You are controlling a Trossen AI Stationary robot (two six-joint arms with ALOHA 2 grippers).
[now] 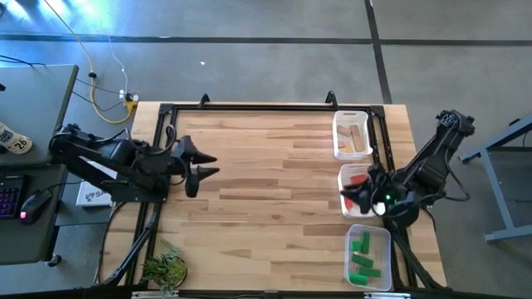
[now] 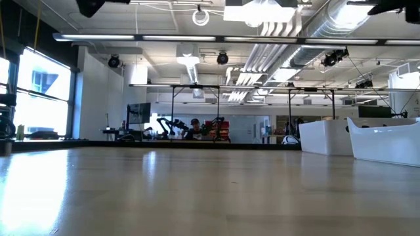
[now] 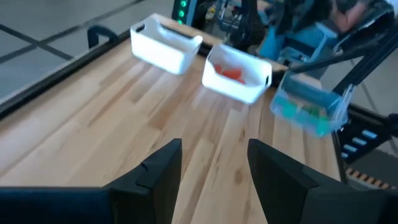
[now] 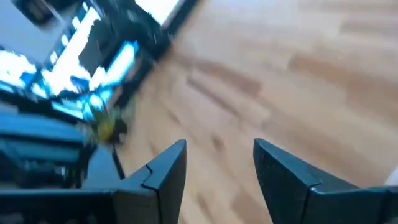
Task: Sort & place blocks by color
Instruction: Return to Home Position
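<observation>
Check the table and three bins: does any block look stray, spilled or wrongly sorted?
Nothing stands out. Tan blocks lie in the far white bin, red blocks in the middle white bin, green blocks in the clear bin; none on the bare table. The right gripper partly hides the middle white bin.

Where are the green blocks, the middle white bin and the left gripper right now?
green blocks (image 1: pixel 362 262): high view, middle of the pile.
middle white bin (image 1: pixel 356 167): high view, bare rim.
left gripper (image 1: pixel 211 164): high view, midway between its open fingertips.

Tan, red, green blocks (image 1: pixel 362 257) lie in 3 bins (image 1: pixel 337 137).
</observation>
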